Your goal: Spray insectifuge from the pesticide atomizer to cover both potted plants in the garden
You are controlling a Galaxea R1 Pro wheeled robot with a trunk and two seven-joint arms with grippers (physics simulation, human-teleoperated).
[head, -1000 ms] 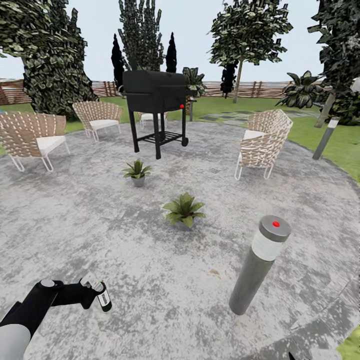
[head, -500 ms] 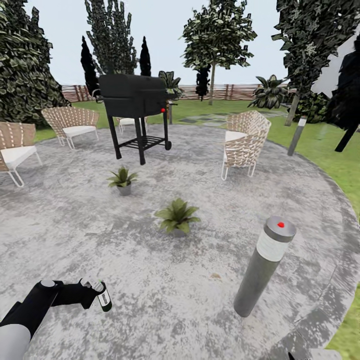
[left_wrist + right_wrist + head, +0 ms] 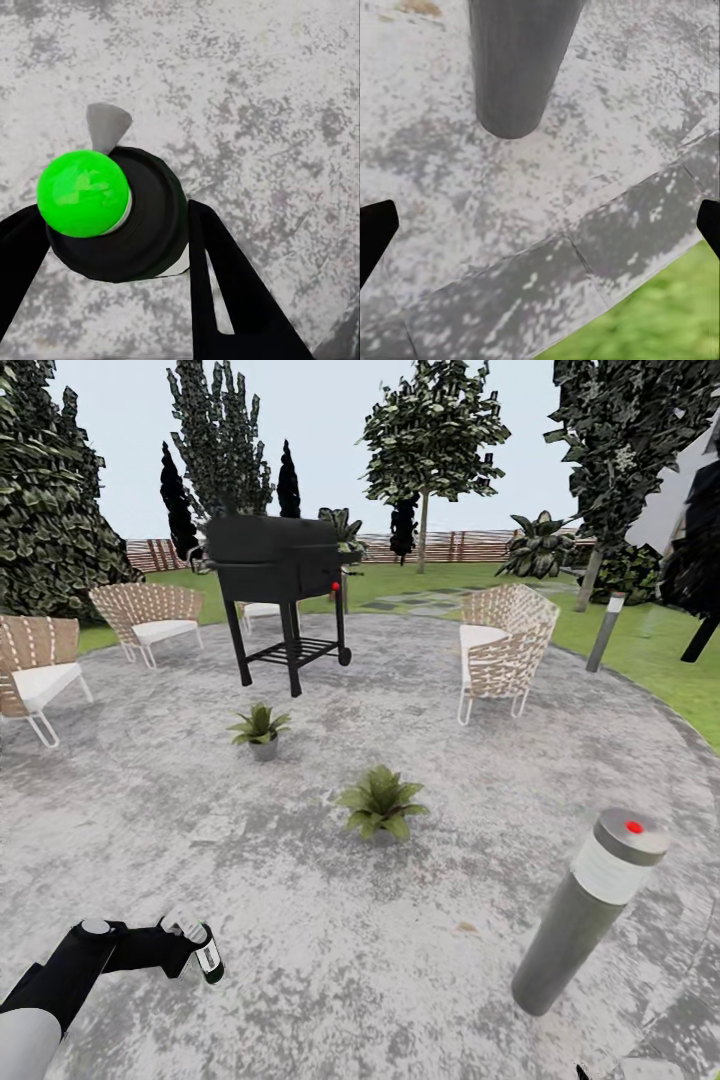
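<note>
Two potted plants stand apart on the round grey patio (image 3: 300, 920): the nearer potted plant (image 3: 381, 801) mid-patio, the farther potted plant (image 3: 260, 727) close to the black grill (image 3: 280, 560). Low at the head view's left, the left gripper (image 3: 190, 945) has its fingers (image 3: 225, 300) clenched around the pesticide atomizer (image 3: 203, 950), held above the stone. The right gripper's (image 3: 540, 225) fingers are spread wide over the patio edge, near the base of the grey bollard lamp (image 3: 588, 910).
</note>
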